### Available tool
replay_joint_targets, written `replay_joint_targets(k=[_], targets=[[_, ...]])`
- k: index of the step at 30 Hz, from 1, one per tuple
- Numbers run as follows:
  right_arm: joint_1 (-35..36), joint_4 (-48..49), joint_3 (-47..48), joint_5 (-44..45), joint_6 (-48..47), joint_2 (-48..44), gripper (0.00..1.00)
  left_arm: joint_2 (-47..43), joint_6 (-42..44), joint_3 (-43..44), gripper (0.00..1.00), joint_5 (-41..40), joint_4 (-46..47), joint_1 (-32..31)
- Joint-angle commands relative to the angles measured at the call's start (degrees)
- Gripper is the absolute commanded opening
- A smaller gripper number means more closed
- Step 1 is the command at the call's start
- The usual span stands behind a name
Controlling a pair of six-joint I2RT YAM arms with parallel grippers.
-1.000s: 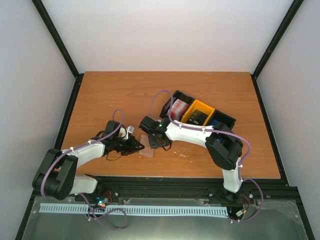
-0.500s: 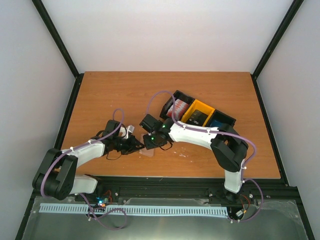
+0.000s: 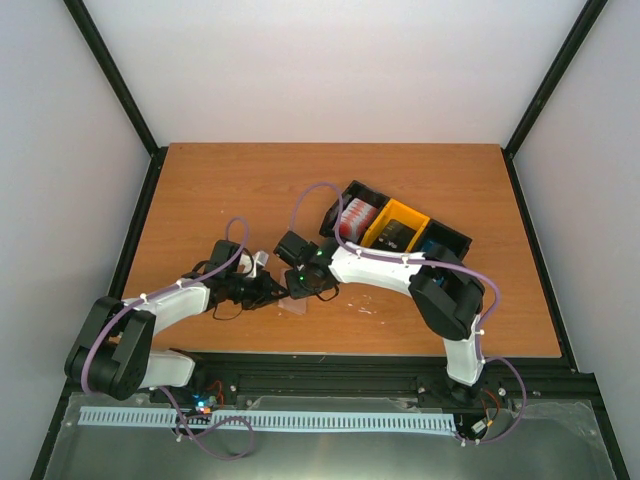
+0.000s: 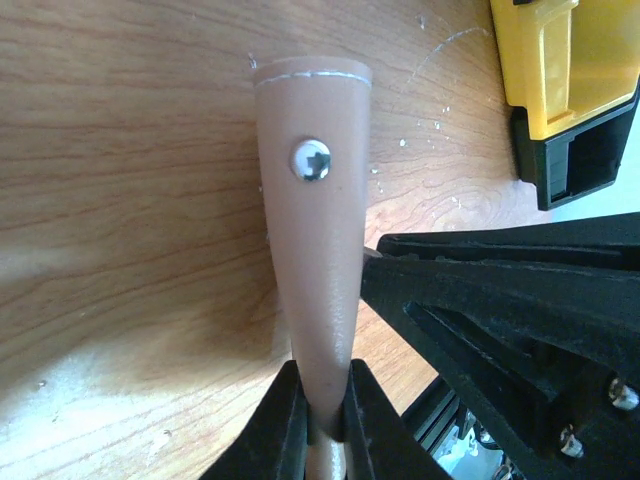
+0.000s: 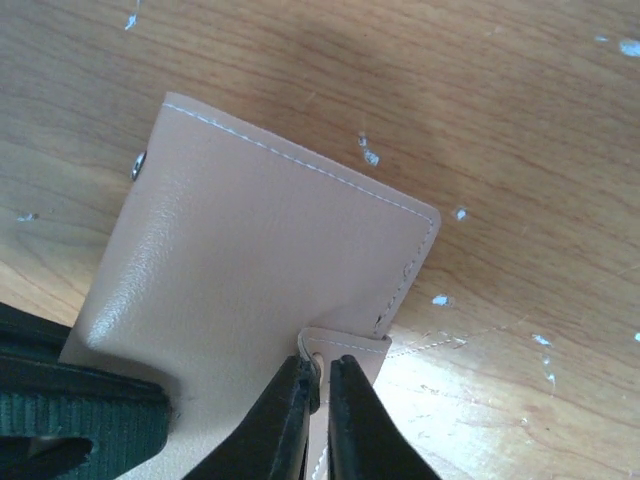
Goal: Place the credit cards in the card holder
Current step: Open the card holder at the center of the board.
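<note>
We see both arms converged, left jaws clamped on card holder (image 4: 315, 250), right jaws pinching its tab (image 5: 362, 350), red credit cards (image 3: 355, 213) in tray (image 3: 456, 238).

a robot test cell in a lab

the wooden table (image 3: 250, 190) sat boxed in by plain white panels (image 3: 330, 70) and black frame posts (image 3: 110, 75). two cabled arms (image 3: 170, 300) were bolted to a black rail (image 3: 320, 365), with a lit circuit board (image 3: 200, 405) exposed beside it.

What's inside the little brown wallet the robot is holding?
Only the outside of the tan-brown folding card holder shows: white stitching and a silver metal snap. Its pockets are hidden between the flaps, which the left hand and right hand pinch.
</note>
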Motion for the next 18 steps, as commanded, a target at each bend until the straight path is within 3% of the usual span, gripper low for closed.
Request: replay_joint_targets(k=[1,4,12,18], targets=[[0.1,-1.4,0.6,5.6,0.3,1.0,0.06,-0.5,1.5,2.1,0.01,1.2,0.8,-0.4],[0.0,0.1,0.5,4.0,-0.4,1.2,0.03,-0.6,1.6,2.3,0.01,1.3,0.7,-0.4],[0.0,1.0,0.1,1.4,-0.4,1.6,0.10,-0.8,1.7,2.7,0.01,1.3,0.6,-0.4],[0.0,0.5,-0.2,1.0,-0.3,2.1,0.08,-1.0,1.9,2.7,0.01,1.3,0.4,-0.4]])
